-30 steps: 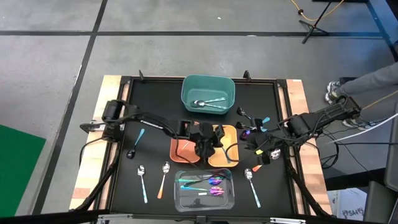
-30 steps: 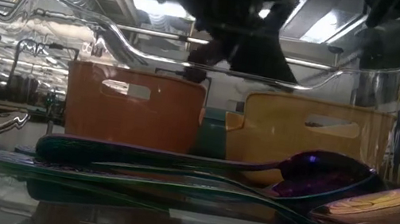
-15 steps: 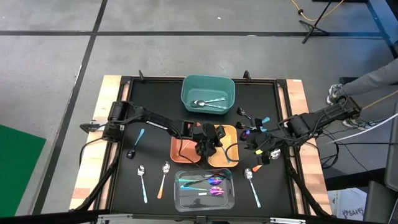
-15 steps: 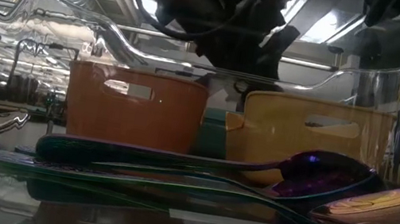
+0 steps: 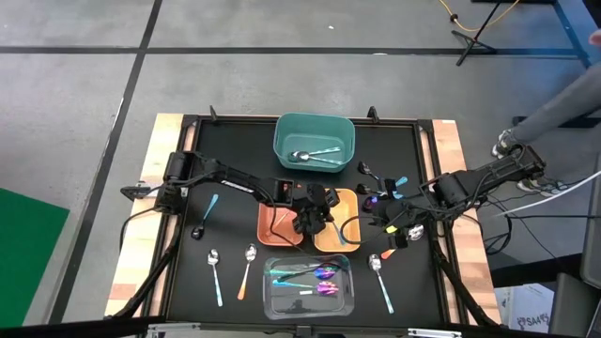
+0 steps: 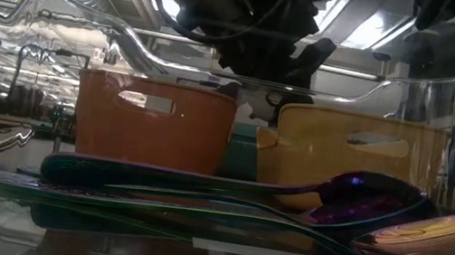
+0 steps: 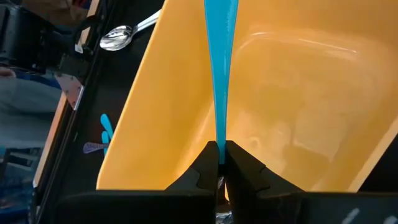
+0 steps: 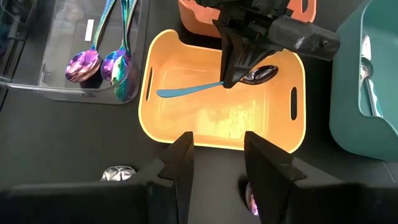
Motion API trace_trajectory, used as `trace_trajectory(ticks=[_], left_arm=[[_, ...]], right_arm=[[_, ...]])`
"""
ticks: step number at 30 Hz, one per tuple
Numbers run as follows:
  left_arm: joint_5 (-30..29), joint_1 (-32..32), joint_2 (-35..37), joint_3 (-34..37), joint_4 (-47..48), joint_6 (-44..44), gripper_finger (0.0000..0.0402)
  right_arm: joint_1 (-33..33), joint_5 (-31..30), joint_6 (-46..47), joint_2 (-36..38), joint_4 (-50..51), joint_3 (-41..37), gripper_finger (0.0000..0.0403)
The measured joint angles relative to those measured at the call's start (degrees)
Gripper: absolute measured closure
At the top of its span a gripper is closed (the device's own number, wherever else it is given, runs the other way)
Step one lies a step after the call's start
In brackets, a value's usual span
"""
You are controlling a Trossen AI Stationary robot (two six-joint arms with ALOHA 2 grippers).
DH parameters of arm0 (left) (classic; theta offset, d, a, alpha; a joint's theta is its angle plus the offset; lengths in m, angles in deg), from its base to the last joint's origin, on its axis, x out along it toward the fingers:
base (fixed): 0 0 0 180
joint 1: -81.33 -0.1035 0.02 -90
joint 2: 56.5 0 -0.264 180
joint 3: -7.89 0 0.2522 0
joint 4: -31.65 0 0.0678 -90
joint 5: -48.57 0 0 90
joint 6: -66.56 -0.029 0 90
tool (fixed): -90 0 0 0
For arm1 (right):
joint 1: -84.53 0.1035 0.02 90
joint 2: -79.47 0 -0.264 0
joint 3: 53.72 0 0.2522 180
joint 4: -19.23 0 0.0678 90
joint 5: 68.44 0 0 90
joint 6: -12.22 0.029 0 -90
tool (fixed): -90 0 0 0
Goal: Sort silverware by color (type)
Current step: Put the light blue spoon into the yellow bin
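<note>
My left gripper (image 8: 235,76) is shut on a spoon with a teal handle (image 8: 186,90) and a silver bowl (image 8: 260,74). It holds the spoon over the yellow bin (image 8: 149,106), beside the orange bin (image 5: 278,225). My right gripper (image 8: 221,152) hangs open near the table's right side, with nothing between its fingers. Silver spoons lie in the teal bin (image 5: 315,141), and iridescent spoons (image 8: 102,62) lie in the clear bin (image 5: 310,286). My left gripper pinches the spoon between its two fingers at the narrow end of the teal handle (image 7: 219,140), next to the bowl. The fingers slant down from the table's left and lie across the spoon. The spoon is about level inside the yellow bin's rim, and I cannot tell whether it touches the floor.
Loose spoons lie on the black mat: two left of the clear bin (image 5: 214,268) (image 5: 249,263), a black-headed one (image 5: 200,225) and one right of the clear bin (image 5: 380,274). More utensils lie by my right gripper (image 5: 371,178).
My left gripper has sunk toward the yellow bin, with the teal-handled spoon still shut in it.
</note>
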Motion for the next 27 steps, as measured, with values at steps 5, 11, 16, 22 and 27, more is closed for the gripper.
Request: trace_trajectory(ticks=[5,11,16,22,27], left_arm=[[-1.10,0.02,0.00,0.00,0.02,0.15,0.0392],[-3.42,0.00,0.00,0.00,0.02,0.17,0.0391],[-3.11,0.02,0.00,0.00,0.02,0.35,0.0391],[-3.04,0.00,0.00,0.00,0.02,4.07,0.0384],[-3.02,0.00,0.00,0.00,0.00,4.22,0.0354]], right_arm=[[0.00,0.02,0.00,0.00,0.00,-0.02,0.0274],[0.00,0.04,-0.01,0.00,0.02,-0.02,0.0274],[0.00,0.04,0.00,0.00,0.02,-0.02,0.0274],[0.00,0.06,-0.02,0.00,0.02,-0.02,0.0274],[0.00,0.06,0.00,0.00,0.02,-0.02,0.0274]])
